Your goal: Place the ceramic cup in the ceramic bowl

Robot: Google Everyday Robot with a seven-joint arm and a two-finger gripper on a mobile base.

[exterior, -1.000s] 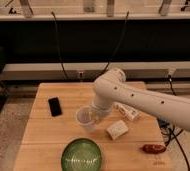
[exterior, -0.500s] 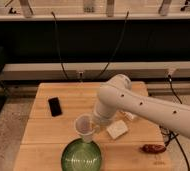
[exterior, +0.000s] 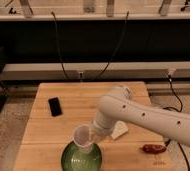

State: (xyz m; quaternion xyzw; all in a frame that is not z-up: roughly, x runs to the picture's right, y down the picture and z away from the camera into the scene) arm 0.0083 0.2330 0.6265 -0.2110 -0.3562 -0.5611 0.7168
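The pincer (exterior: 91, 136) is held well above the front of the counter (exterior: 73, 107), clenched on the ceramic cup (exterior: 82, 137) and holding it tilted, mouth turned toward the camera. The cup hangs right over the far rim of the ceramic bowl (exterior: 81, 157), overlapping it in this view, though it still floats above the glaze. So this looks like the delivery step: cup carried, bowl underneath, release not yet made. The next move calls for a drop toward the speckled middle of the bowl, ideally levelling the cup so it settles rather than rolls, then letting the fingers part and lifting straight out. Off to the side, a black phone (exterior: 55, 106) lies well clear on the left, a white block (exterior: 119, 131) peeks from behind the arm, and a reddish object (exterior: 152, 148) rests near the right edge, none in the way.
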